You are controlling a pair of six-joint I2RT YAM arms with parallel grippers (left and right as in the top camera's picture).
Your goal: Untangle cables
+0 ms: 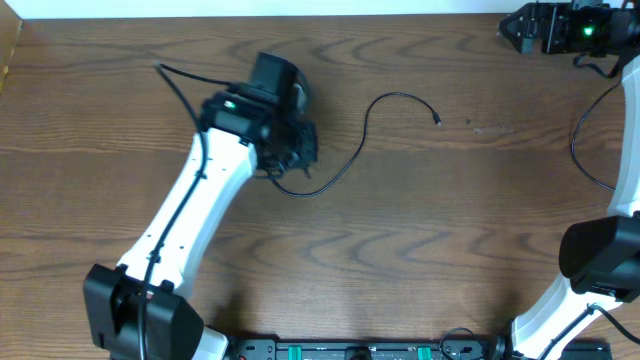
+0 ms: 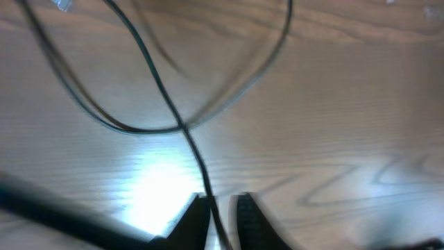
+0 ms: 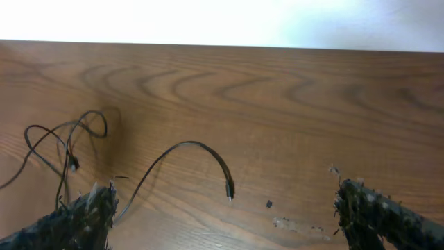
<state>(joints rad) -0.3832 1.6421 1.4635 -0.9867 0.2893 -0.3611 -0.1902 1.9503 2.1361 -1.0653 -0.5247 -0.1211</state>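
Observation:
A thin black cable [image 1: 352,150] runs from under my left gripper [image 1: 292,140], curves across the table and ends in a small plug [image 1: 437,118]. In the left wrist view the left gripper [image 2: 223,208] is nearly closed with a strand of the black cable [image 2: 182,125] between its fingers. Blurred loops of cable cross just beyond it. My right gripper [image 1: 525,25] is at the far right back corner, open and empty. In the right wrist view [image 3: 225,191] it looks at the plug end [image 3: 229,189] and a small tangle [image 3: 69,142]. No white cable is visible.
The left arm's white link [image 1: 190,215] stretches from the front left toward the table's middle. A thicker black arm wire [image 1: 590,150] hangs by the right arm. Small specks [image 3: 269,204] lie on the wood near the plug.

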